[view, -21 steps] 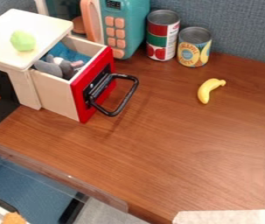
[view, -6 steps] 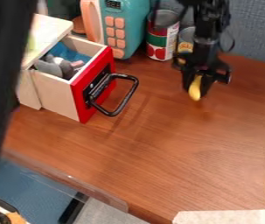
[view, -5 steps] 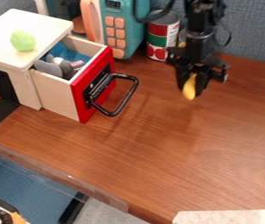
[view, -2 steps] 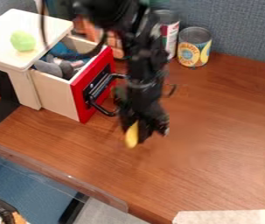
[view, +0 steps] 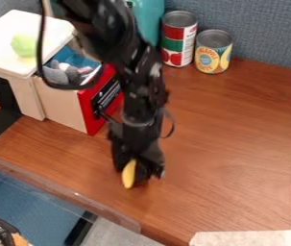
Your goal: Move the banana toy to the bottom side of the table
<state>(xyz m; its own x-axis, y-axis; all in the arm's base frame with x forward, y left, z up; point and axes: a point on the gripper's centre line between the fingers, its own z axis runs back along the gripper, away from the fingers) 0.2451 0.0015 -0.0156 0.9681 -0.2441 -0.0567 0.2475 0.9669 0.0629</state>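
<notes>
While the banana toy (view: 128, 176) is held pointing downward between the fingers of the gripper (view: 135, 172), it is seen near the front edge of the worktop (view: 231, 153); whether the wood is touched by it cannot be told. The opened red-fronted drawer (view: 90, 115) of the wooden box (view: 9, 72) is partly hidden by the arm. Inside the drawer, a grey plush toy (view: 55, 75) can be made out. Behind, a red-labelled can (view: 173, 44) is placed beside a yellow-labelled can (view: 210, 57).
</notes>
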